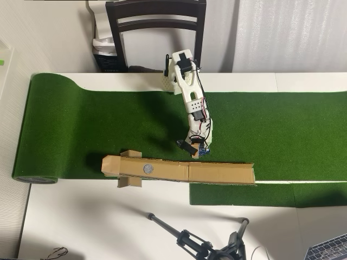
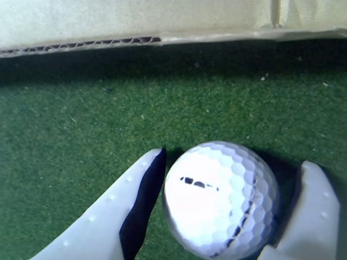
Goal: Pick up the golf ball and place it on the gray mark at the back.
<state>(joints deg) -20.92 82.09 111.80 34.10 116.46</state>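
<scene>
In the wrist view a white dimpled golf ball [image 2: 219, 200] with black markings sits between my gripper's [image 2: 236, 158] two white fingers. The left finger [image 2: 116, 216] presses against its side and the right finger [image 2: 309, 216] stands close against the other side. Green turf [image 2: 108, 119] lies under the ball. In the overhead view the white arm reaches down so that my gripper [image 1: 195, 149] is low over the turf, just behind the cardboard ramp [image 1: 217, 172]; the ball is hidden there. The gray round mark [image 1: 147, 168] lies on the cardboard, to the left of my gripper.
The cardboard's edge [image 2: 162, 30] runs across the top of the wrist view, close ahead of the ball. A green turf mat [image 1: 81, 124] covers the white table. A dark chair [image 1: 157, 21] stands behind the arm's base. A tripod [image 1: 200, 244] stands at the front edge.
</scene>
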